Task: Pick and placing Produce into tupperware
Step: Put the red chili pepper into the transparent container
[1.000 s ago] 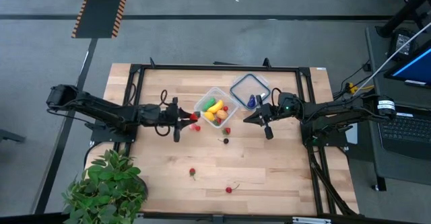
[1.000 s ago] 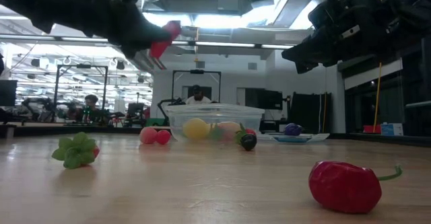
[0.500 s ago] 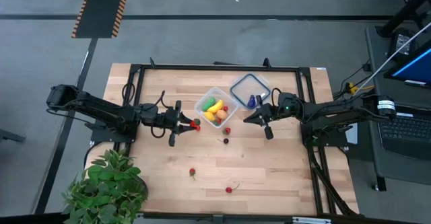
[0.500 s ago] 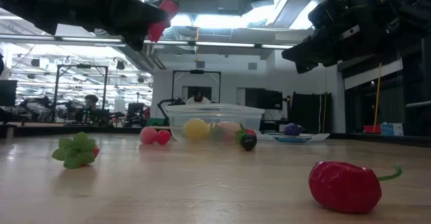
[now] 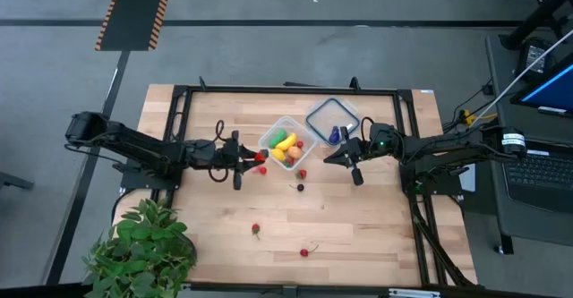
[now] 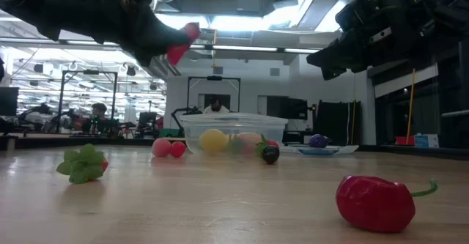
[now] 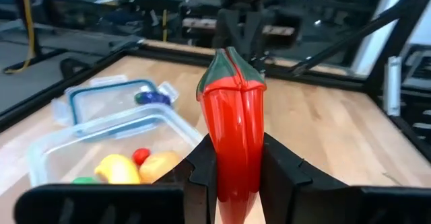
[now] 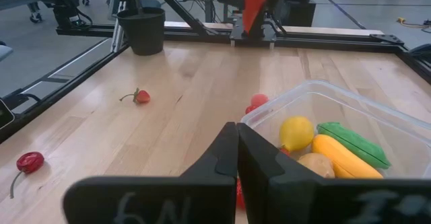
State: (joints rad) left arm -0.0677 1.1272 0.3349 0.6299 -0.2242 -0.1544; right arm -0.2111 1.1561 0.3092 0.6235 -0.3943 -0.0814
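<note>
High view: the left gripper (image 5: 253, 157) sits just left of centre, clamped on a red chili pepper (image 5: 260, 157), right beside the left edge of the tupperware (image 5: 285, 142), which already holds yellow, green and tan produce. The right gripper (image 5: 337, 156) waits right of centre, fingers pressed together and empty. To do this step well, the pepper should travel further right until it is fully over the tub's opening before the fingers part

Low view: at upper left the red chili pepper (image 6: 181, 45) hangs tilted, well above the rim of the tupperware (image 6: 234, 131) at centre; lowering it closer to the rim first would probably keep it from bouncing out

Left wrist view: the red chili pepper (image 7: 231, 133) stands upright at centre between the fingers, tub at lower left; the long pepper likely needs to drop lengthwise

Right wrist view: the tupperware (image 8: 340, 136) fills the lower right; the shut fingers (image 8: 227, 158) hold nothing
</note>
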